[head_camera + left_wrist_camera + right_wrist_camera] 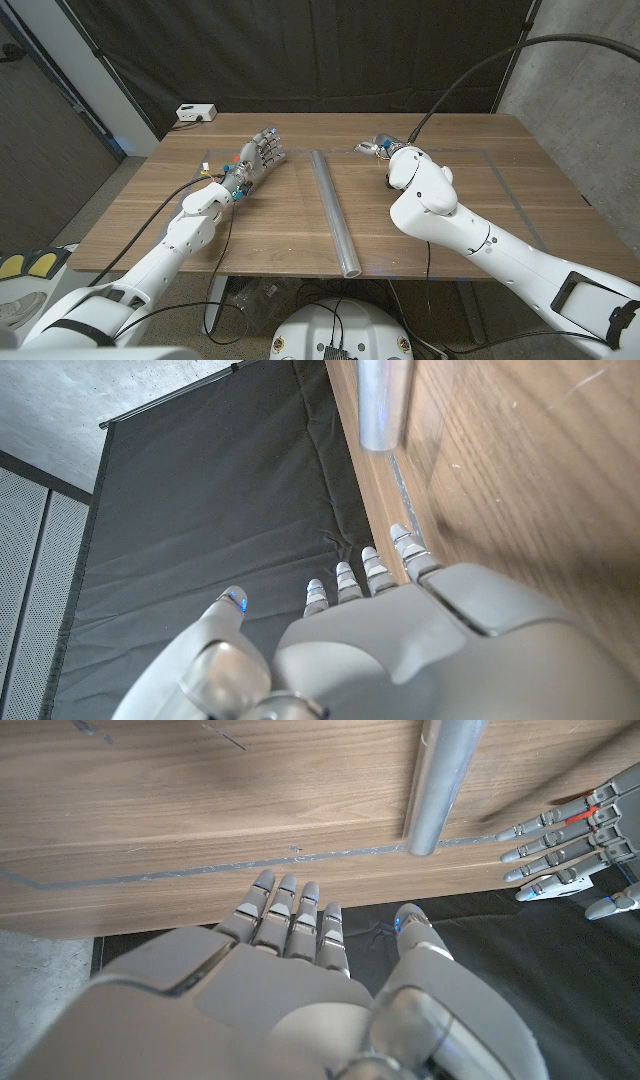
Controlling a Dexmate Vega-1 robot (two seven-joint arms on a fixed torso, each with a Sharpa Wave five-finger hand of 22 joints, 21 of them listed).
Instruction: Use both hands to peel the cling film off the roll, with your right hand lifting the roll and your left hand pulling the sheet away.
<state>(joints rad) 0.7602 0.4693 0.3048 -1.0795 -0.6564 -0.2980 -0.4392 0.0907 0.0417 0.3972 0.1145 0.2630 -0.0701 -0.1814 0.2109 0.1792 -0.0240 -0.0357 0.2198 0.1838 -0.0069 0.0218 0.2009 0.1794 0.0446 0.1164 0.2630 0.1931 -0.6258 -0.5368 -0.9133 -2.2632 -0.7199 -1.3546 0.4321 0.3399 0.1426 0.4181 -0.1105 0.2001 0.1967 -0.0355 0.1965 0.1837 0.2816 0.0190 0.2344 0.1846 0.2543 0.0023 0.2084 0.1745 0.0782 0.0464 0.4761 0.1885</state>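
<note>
Wooden table (270,225) before a dark curtain (300,50), with a white box (195,113) at the far left edge. Lay lengthwise down the middle: cling film roll (334,212) (silvery, untouched), between both hands. Stood left of it, apart: left hand (258,157), fingers (345,582) spread, holding nothing. Waited right of it: right hand (384,150), fingers (290,915) apart, likewise empty.
</note>
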